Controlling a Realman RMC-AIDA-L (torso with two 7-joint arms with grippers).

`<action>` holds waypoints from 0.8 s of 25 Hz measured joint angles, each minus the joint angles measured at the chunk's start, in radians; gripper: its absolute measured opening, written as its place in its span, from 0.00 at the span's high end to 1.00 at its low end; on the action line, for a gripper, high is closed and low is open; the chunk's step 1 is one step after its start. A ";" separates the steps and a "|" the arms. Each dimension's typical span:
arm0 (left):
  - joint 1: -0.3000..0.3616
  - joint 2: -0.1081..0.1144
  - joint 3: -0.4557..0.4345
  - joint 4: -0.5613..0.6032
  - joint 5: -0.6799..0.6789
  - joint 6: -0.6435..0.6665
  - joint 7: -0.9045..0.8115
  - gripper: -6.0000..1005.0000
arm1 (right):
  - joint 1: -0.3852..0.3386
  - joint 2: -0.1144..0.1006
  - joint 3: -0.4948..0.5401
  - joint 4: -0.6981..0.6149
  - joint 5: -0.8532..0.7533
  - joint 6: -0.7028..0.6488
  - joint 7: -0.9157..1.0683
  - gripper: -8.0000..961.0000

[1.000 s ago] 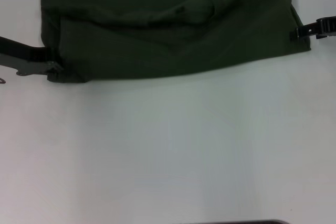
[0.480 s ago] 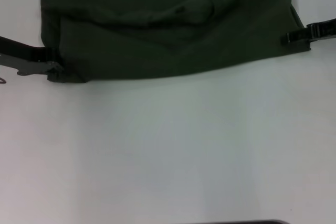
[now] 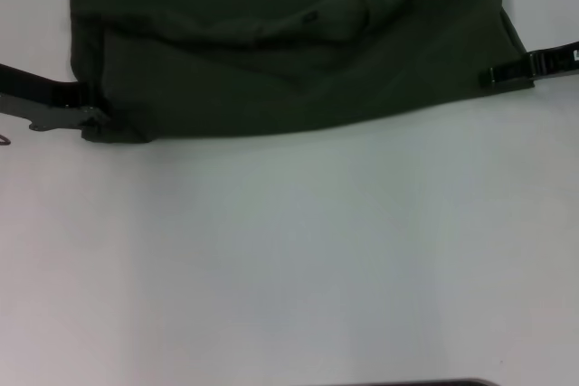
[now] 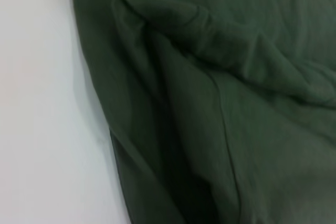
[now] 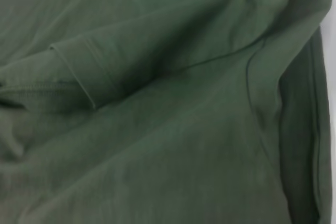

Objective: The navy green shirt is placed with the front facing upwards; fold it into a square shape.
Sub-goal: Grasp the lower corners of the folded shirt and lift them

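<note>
The navy green shirt (image 3: 289,42) lies across the far part of the white table, folded over itself with a rumpled ridge in its middle; no lettering shows. My left gripper (image 3: 93,119) sits at the shirt's near left corner, touching the cloth. My right gripper (image 3: 490,76) reaches in from the right and lies over the shirt's near right corner. The left wrist view shows layered folds of the shirt (image 4: 236,103) next to bare table. Shirt fabric (image 5: 157,103), with a hem and seams, fills most of the right wrist view.
The white table (image 3: 289,250) stretches bare from the shirt's near edge toward me. A thin dark strip (image 3: 416,383) shows at the very near edge of the head view.
My right gripper has slid leftward, from the shirt's right edge farther over its near right corner. The left gripper and the shirt have stayed put.
</note>
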 joint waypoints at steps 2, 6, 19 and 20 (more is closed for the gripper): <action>0.000 0.000 0.000 0.000 -0.001 0.000 0.000 0.95 | 0.003 0.000 -0.001 0.009 0.001 0.011 -0.006 0.05; 0.000 0.000 0.000 0.000 -0.001 0.002 0.000 0.95 | 0.008 0.002 0.003 0.016 0.003 0.008 -0.010 0.05; -0.001 0.000 0.002 0.000 -0.001 0.001 0.002 0.95 | 0.019 0.013 -0.005 0.013 0.024 -0.025 -0.014 0.06; -0.001 0.000 0.002 0.000 -0.001 0.002 0.002 0.95 | 0.019 0.013 -0.005 0.012 0.024 -0.025 -0.013 0.06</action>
